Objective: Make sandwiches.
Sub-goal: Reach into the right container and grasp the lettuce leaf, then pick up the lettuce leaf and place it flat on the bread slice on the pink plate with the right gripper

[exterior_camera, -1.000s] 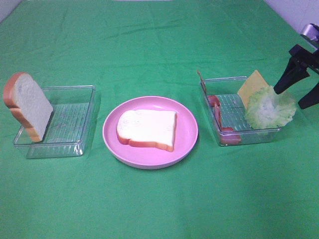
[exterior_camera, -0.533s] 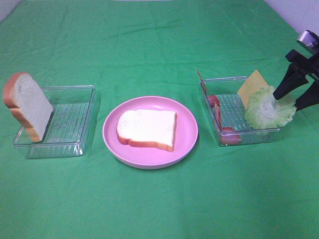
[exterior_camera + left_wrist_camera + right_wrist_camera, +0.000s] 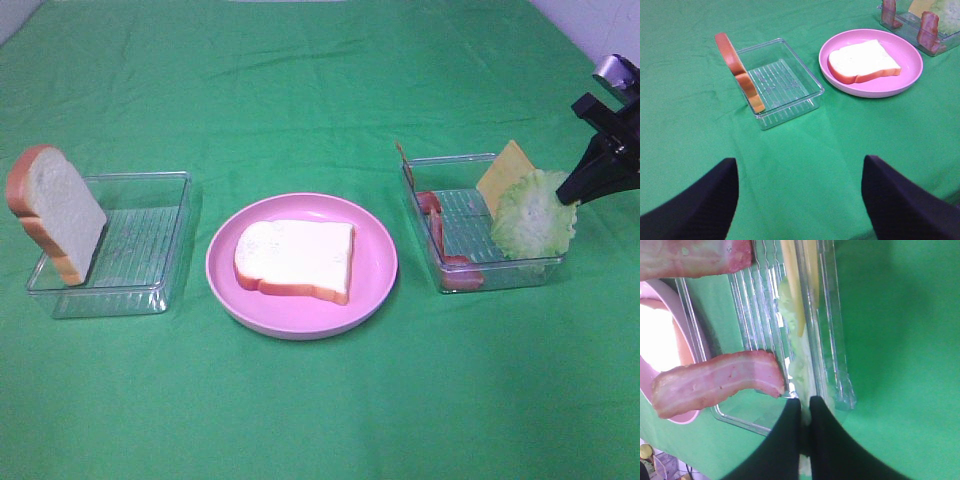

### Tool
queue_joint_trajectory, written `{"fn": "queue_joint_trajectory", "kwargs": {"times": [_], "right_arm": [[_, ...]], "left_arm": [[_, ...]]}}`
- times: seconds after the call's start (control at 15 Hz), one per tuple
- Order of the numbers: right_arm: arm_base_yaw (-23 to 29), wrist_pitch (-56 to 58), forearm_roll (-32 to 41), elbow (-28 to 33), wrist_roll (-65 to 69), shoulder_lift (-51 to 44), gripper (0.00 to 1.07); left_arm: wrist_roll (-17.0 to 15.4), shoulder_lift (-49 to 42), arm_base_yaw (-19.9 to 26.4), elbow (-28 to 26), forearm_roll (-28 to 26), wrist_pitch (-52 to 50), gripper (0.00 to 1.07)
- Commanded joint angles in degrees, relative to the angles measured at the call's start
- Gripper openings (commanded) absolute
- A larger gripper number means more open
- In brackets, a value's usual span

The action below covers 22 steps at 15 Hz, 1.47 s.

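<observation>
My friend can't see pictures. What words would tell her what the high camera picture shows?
The right gripper pinches the edge of a lettuce leaf standing in the right tray beside a cheese slice and bacon. A flat bread slice lies on the pink plate in the middle, and an upright bread slice leans on the left tray's end.

flat bread slice (image 3: 296, 258): we see it lying flat in the middle of the pink plate (image 3: 380, 275), white face up, with an orange-brown crust.
standing bread slice (image 3: 55, 210): we see it upright and tilted, leaning on the left tray (image 3: 140, 295) at its outer end.
lettuce leaf (image 3: 530, 220): pale green and ruffled, on edge at the right tray's (image 3: 450, 160) outer end, pinched by the right gripper (image 3: 572, 192).
cheese slice (image 3: 505, 170): yellow square, tilted, just behind the lettuce.
bacon (image 3: 432, 215): pink-red with pale streaks, at the tray's plate end; we cannot tell whether it is one strip or two.
</observation>
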Motion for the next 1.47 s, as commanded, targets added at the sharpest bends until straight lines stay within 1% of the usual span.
{"fn": "queue_joint_trajectory", "kwargs": {"times": [0.07, 0.4, 0.53, 0.8, 1.0, 1.2, 1.27, 1.33, 1.47], "right_arm": [[0.1, 4.6, 0.4, -0.1, -0.6, -0.1, 0.00], [0.1, 4.6, 0.5, -0.1, -0.3, -5.8, 0.00], [1.3, 4.6, 0.3, 1.5, -0.5, -10.1, 0.00], [7.0, 4.4, 1.9, 4.9, -1.1, -17.8, 0.00], [13.2, 2.9, 5.3, 5.0, -1.1, -21.4, 0.00], [20.7, -1.4, 7.2, 5.0, -1.1, -21.8, 0.00], [24.1, -3.2, 7.8, 5.0, -1.0, -21.8, 0.00], [29.6, -6.4, 9.3, 5.0, -0.7, -21.8, 0.00], [34.3, -9.7, 11.6, 5.0, -0.3, -21.8, 0.00]], "left_arm": [[-0.1, -0.4, -0.2, 0.1, 0.4, -0.6, 0.67], [-0.1, -0.4, -0.2, 0.1, 0.4, -0.6, 0.67], [-0.1, -0.4, -0.2, 0.1, 0.4, -0.6, 0.67], [-0.1, -0.4, -0.2, 0.1, 0.4, -0.6, 0.67], [-0.1, -0.4, -0.2, 0.1, 0.4, -0.6, 0.67], [-0.1, -0.4, -0.2, 0.1, 0.3, -0.6, 0.67], [-0.1, -0.4, -0.2, 0.1, 0.3, -0.6, 0.67], [-0.1, -0.4, -0.2, 0.1, 0.3, -0.6, 0.67], [-0.1, -0.4, -0.2, 0.1, 0.3, -0.6, 0.67]]}}
